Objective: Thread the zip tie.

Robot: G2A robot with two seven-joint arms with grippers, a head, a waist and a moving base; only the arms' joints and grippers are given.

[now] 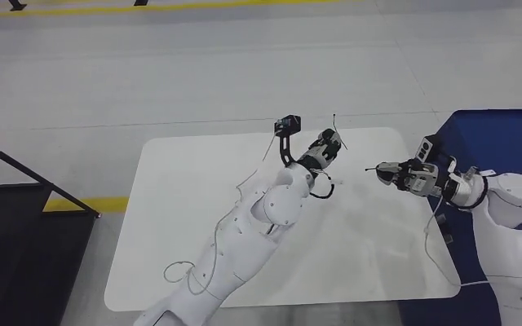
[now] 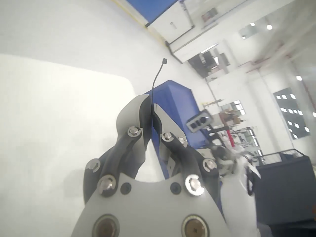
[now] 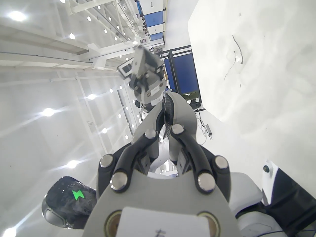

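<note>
A thin black zip tie [image 2: 155,81] stands out of my left gripper [image 2: 151,106], which is shut on its strap; the square head [image 2: 165,61] is at the free end. From above, the left gripper [image 1: 329,142] is held over the far middle of the white table [image 1: 196,244], and the zip tie [image 1: 335,128] shows as a fine dark line. My right gripper [image 1: 380,172] hangs a short way to its right with its fingers pressed together [image 3: 166,106]. A small dark tip pokes from it toward the left gripper; I cannot tell what it is.
A thin dark strand [image 3: 238,48] and a paler line lie on the table surface. A blue cabinet [image 1: 489,138] stands off the table's right edge and a dark frame [image 1: 33,236] off its left. The near half of the table is bare.
</note>
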